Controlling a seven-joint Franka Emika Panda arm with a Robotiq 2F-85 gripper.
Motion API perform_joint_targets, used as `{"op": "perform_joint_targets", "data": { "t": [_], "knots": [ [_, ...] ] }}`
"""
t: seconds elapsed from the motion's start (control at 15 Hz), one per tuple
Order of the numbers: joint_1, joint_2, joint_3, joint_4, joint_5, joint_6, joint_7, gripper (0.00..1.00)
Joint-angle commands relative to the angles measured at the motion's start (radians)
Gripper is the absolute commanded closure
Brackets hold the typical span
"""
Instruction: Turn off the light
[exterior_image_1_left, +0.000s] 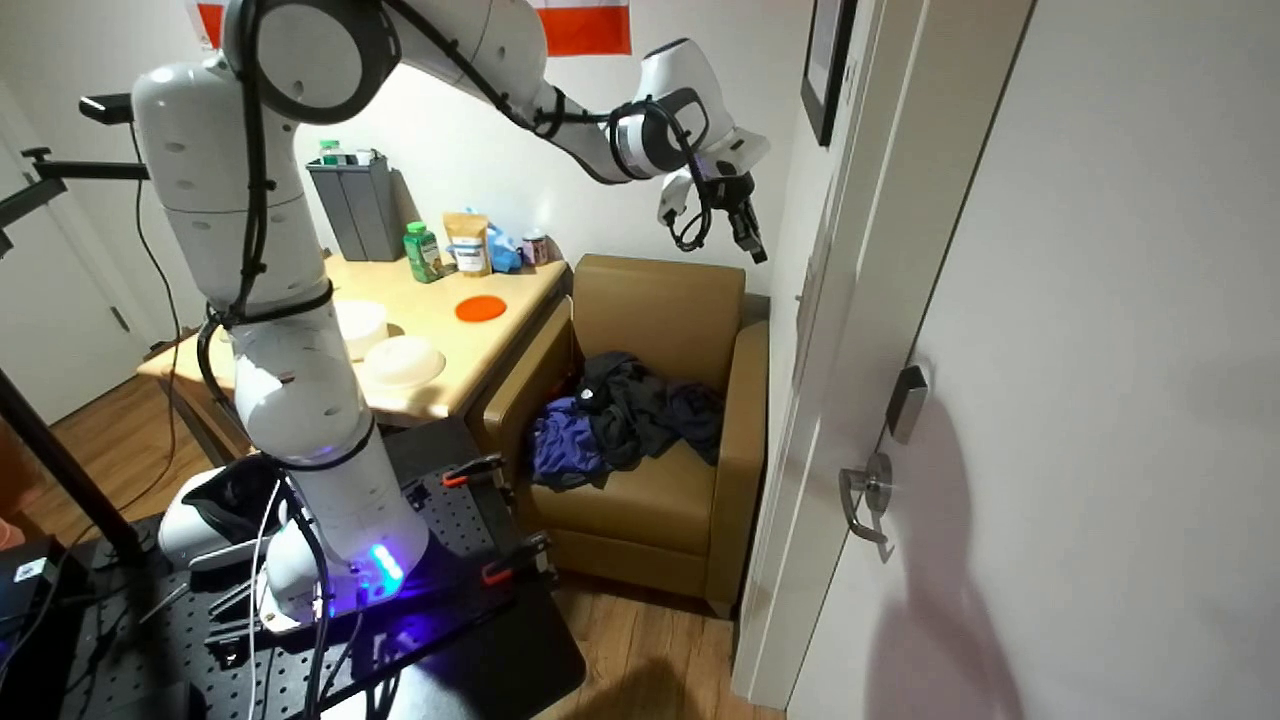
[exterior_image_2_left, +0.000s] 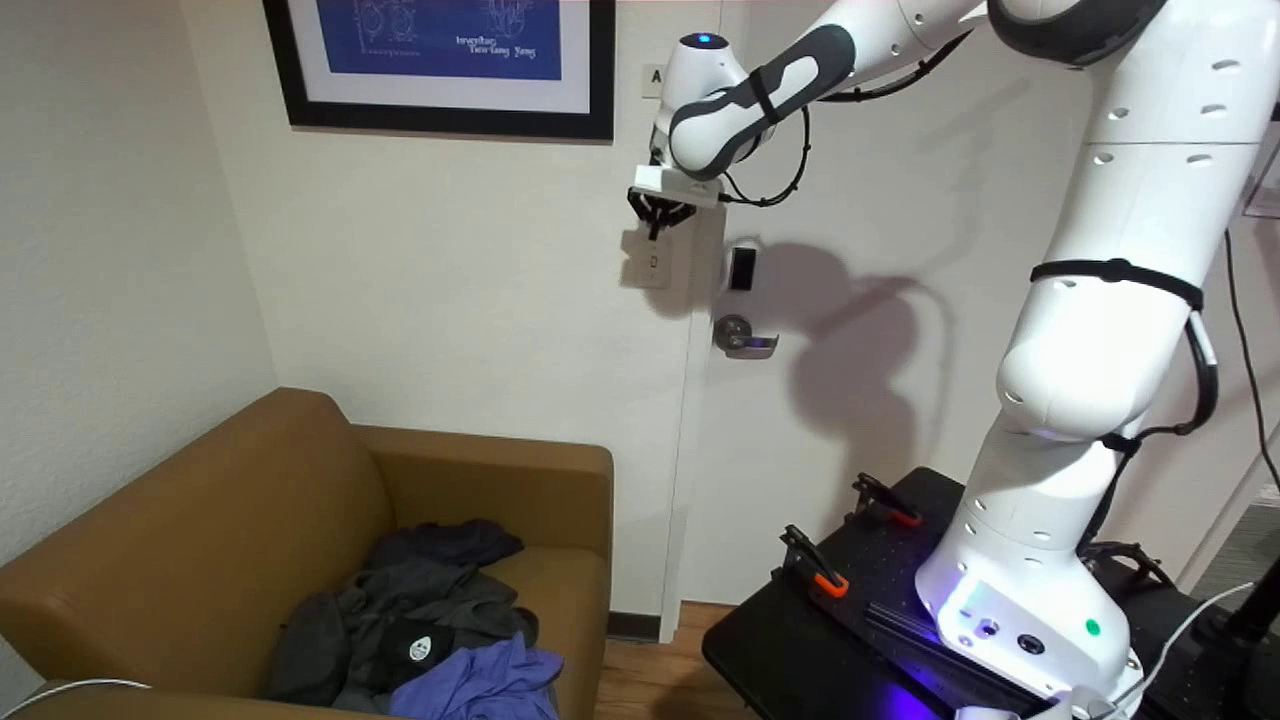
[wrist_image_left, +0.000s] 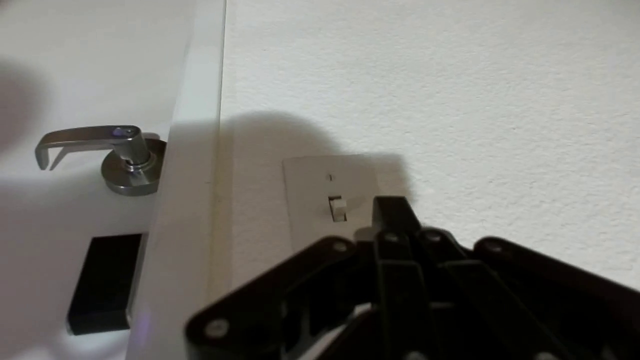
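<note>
The room is brightly lit in all views, with no lamp fixture in sight. A light switch (wrist_image_left: 339, 207) with a small white toggle sits in a wall plate (wrist_image_left: 310, 185) beside the door frame. The wall plate also shows in an exterior view (exterior_image_2_left: 655, 275). My black gripper (wrist_image_left: 392, 212) is shut and empty, its fingertips together. In the wrist view the fingertips appear to the right of the toggle and apart from it. The gripper's body hides the lower part of the plate. The gripper also shows high above the armchair in both exterior views (exterior_image_1_left: 757, 252) (exterior_image_2_left: 654, 232).
A white door with a metal handle (wrist_image_left: 132, 160) and a black lock box (wrist_image_left: 106, 284) stands beside the switch. The door frame (wrist_image_left: 180, 200) lies between them. A framed picture (exterior_image_2_left: 450, 118) hangs nearby. A brown armchair (exterior_image_1_left: 650, 290) holding clothes (exterior_image_1_left: 630, 410) stands below.
</note>
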Motion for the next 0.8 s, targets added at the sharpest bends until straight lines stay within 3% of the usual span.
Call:
{"op": "perform_joint_targets", "data": {
  "t": [0.0,0.73],
  "knots": [
    [0.016,0.048,-0.022,0.055,-0.08,-0.024,0.092,1.0],
    [0.039,0.105,-0.063,0.091,-0.137,-0.02,0.174,1.0]
  ]
}}
